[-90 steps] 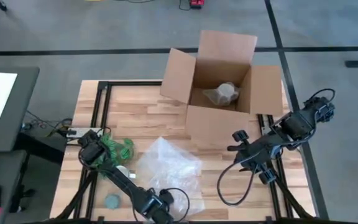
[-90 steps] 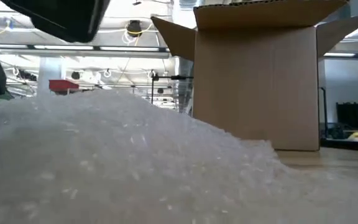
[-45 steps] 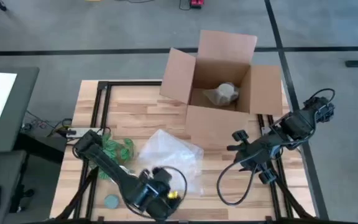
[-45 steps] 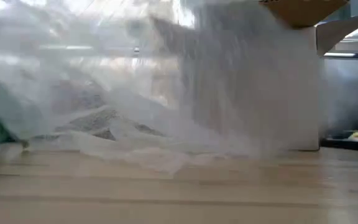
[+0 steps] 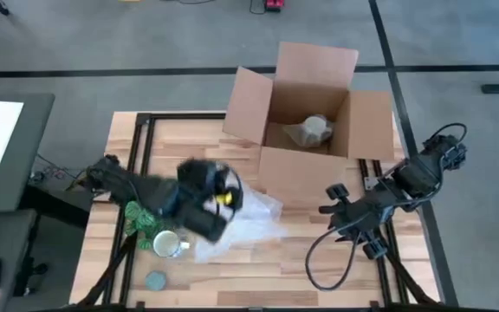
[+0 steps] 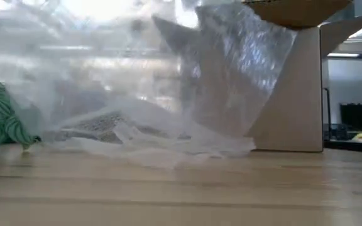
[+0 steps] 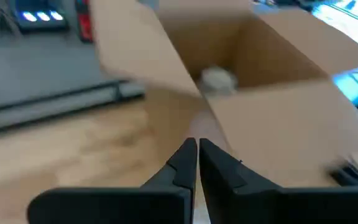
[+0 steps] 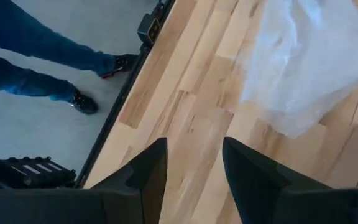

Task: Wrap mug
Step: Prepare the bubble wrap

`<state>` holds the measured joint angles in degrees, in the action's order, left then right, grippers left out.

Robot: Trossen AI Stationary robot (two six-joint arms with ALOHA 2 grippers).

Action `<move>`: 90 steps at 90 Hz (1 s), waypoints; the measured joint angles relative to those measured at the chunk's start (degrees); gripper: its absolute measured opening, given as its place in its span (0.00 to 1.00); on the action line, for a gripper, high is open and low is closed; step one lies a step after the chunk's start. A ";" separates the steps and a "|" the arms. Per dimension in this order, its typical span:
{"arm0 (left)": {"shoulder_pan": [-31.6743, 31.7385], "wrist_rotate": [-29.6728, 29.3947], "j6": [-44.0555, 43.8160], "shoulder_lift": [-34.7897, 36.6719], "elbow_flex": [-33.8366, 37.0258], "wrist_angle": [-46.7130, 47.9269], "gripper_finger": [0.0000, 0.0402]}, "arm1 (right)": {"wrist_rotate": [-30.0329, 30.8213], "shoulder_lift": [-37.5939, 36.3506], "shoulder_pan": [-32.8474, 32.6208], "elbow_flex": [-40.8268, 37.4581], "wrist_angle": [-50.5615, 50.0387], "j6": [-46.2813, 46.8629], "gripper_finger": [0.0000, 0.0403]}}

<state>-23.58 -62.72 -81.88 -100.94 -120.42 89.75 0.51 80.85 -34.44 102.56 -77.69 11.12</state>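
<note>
Mug (image 5: 165, 243): stands upright on the table (image 5: 197, 152) near the left edge, toward the front-left corner — mouth up, just beside the bubble wrap (image 5: 245, 221) and the green patterned bundle (image 5: 142, 218).
Handling: judged to be stiff, glazed and slippery, breakable if knocked over; light enough for one arm. Rim or handle looks the surest hold — the rounded wall would likely slide between narrow fingers.
Bubble wrap: clear, soft sheet, partly lifted and draped in front of the cardboard box (image 5: 306, 121); it will likely crumple and drift rather than keep its shape.
Left gripper (image 7: 197, 163): raised over the table's middle, fingers pressed together, apparently pinching an edge of the wrap.
Right gripper (image 8: 191, 163): waits over the right edge, fingers spread and empty.
Grey-blue disc (image 5: 156, 281): lies flat at the front-left corner.
</note>
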 joint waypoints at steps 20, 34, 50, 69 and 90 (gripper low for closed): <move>4.29 31.22 23.24 0.79 0.48 -9.70 0.00 | 0.02 -0.01 -1.24 -0.02 0.02 1.45 0.35; 1.64 51.38 27.50 -3.56 3.09 -15.13 0.05 | 0.02 -0.01 -0.87 -0.02 0.26 0.36 0.35; -4.31 59.37 24.19 -11.01 6.10 -23.03 0.26 | 0.02 -0.01 0.10 -0.02 0.59 -0.98 0.35; -8.79 63.75 20.56 -21.80 6.38 -24.94 0.53 | 0.01 -0.01 0.10 -0.02 0.56 -2.33 0.35; -10.03 64.10 19.24 -31.54 6.38 -24.82 0.60 | 0.00 0.01 0.10 -0.02 0.55 -2.58 0.35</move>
<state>-33.60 1.38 -62.64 -132.49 -114.04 64.93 0.51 80.86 -34.35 102.54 -77.14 8.54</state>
